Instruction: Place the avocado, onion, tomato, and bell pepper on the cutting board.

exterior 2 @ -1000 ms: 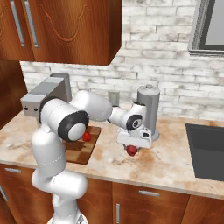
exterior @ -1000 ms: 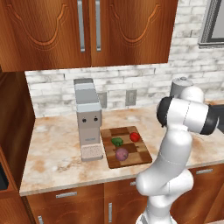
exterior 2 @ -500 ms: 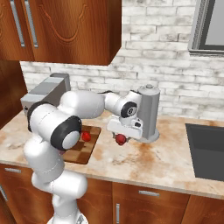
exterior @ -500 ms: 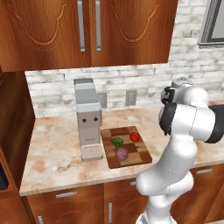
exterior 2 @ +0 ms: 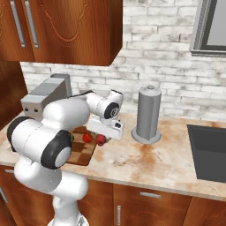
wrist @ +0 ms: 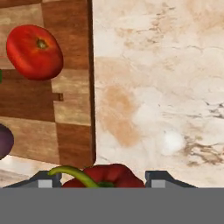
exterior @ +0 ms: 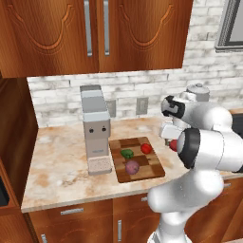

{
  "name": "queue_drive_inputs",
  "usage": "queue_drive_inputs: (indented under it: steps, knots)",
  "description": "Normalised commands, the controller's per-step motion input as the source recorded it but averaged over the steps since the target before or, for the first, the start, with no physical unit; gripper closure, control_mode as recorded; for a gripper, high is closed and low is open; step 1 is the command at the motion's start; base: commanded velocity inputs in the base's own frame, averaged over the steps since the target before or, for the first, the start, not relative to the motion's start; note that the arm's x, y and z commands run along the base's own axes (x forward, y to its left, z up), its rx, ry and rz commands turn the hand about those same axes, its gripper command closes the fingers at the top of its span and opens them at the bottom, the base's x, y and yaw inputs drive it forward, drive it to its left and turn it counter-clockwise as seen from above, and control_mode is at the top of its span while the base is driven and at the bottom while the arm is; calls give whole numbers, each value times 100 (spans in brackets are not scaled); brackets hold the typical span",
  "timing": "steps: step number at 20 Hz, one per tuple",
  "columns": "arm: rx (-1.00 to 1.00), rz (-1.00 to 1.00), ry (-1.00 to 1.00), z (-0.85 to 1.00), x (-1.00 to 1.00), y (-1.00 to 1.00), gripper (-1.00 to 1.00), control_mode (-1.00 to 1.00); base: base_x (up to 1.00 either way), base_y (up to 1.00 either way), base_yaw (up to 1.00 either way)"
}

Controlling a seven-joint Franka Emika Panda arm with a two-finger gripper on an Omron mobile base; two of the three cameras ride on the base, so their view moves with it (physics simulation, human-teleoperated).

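The checkered cutting board (exterior: 151, 167) lies right of the grey machine. On it rest the green avocado (exterior: 126, 153), the purplish onion (exterior: 132, 166) and the red tomato (exterior: 146, 148). My gripper (exterior: 172, 141) is shut on the red bell pepper (exterior: 174, 145) and hangs just past the board's right edge. From the right base view the bell pepper (exterior 2: 101, 140) sits under the gripper (exterior 2: 104, 135), beside the tomato (exterior 2: 87, 137). In the hand view the bell pepper (wrist: 109, 174) with its green stem fills the gap between the fingers (wrist: 41, 181), above bare counter beside the cutting board (wrist: 72, 109), tomato (wrist: 35, 52) and onion (wrist: 3, 141).
A grey coffee machine (exterior: 96, 128) stands against the board's left side. A tall metal canister (exterior 2: 148, 114) stands on the counter to the right, with a sink (exterior 2: 207, 150) beyond it. Wooden cabinets (exterior: 95, 33) hang overhead. The marbled counter (exterior 2: 145, 161) runs between board and canister.
The arm has swung left, carrying the bell pepper from in front of the canister to the board's right edge. The items on the board have stayed put.
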Motion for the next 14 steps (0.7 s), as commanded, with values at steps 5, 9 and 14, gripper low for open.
queue_drive_inputs:
  steps: [5, 9, 14]
  knots:
    - [0, 0, -8, 1, -5, 78, 100, -100, 0, 0, 0]
    - [0, 0, 0, 0, 0, 55, 100, -100, 0, 0, 0]
    - [0, 0, 1, -23, 17, 19, 100, -100, 0, 0, 0]
